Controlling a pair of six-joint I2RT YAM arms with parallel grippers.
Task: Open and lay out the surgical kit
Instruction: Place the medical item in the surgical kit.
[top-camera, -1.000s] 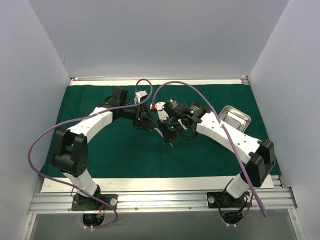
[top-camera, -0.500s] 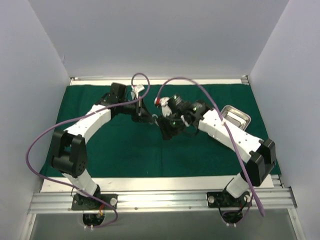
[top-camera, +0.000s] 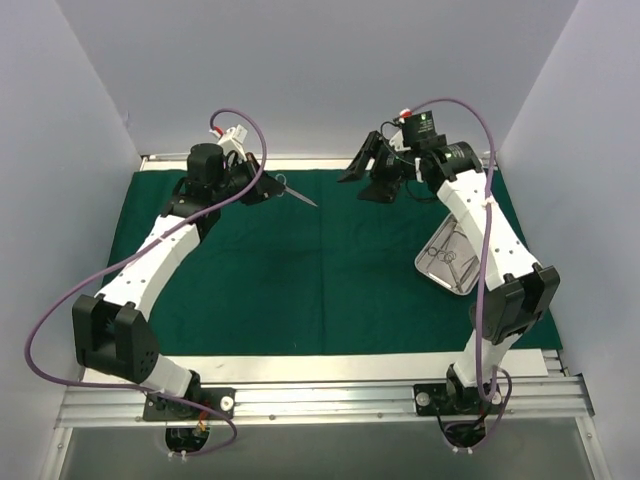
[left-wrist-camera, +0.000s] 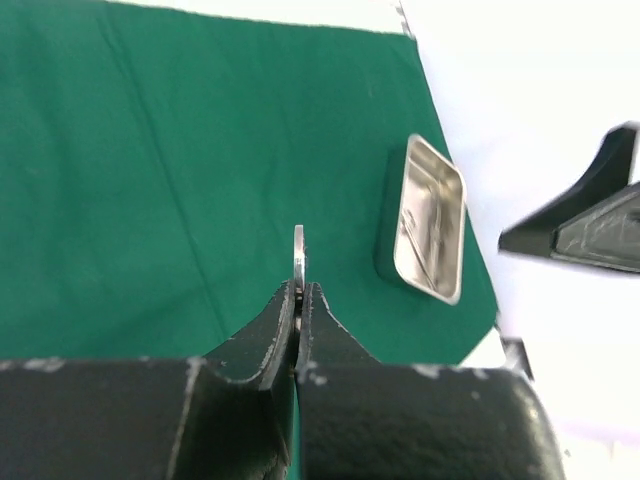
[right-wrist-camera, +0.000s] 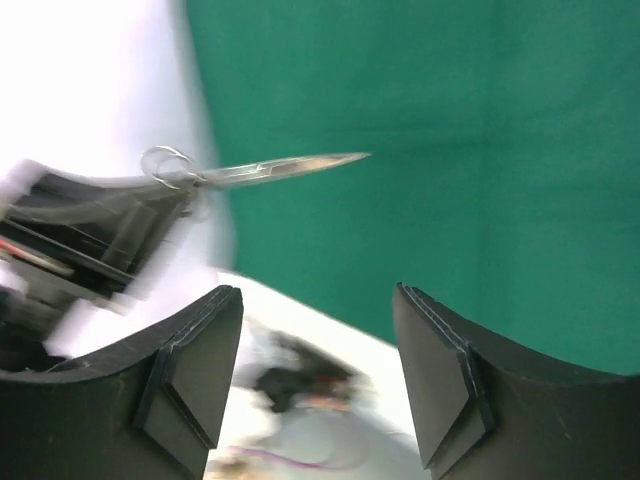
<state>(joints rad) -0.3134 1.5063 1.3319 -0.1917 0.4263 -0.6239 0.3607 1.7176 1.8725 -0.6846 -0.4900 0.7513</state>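
Scissors over drape, tray well apart

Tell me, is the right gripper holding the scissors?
No, the right gripper stands open with nothing between its fingers, while the scissors are pinched in the left gripper.

Bright, diffuse light left only faint shadows on the green cloth. The white walls looked washed out. The steel tray glinted. Motion blur smeared the scissors and the left of the right wrist view.

Robot lab cell, white walls, aluminium rail
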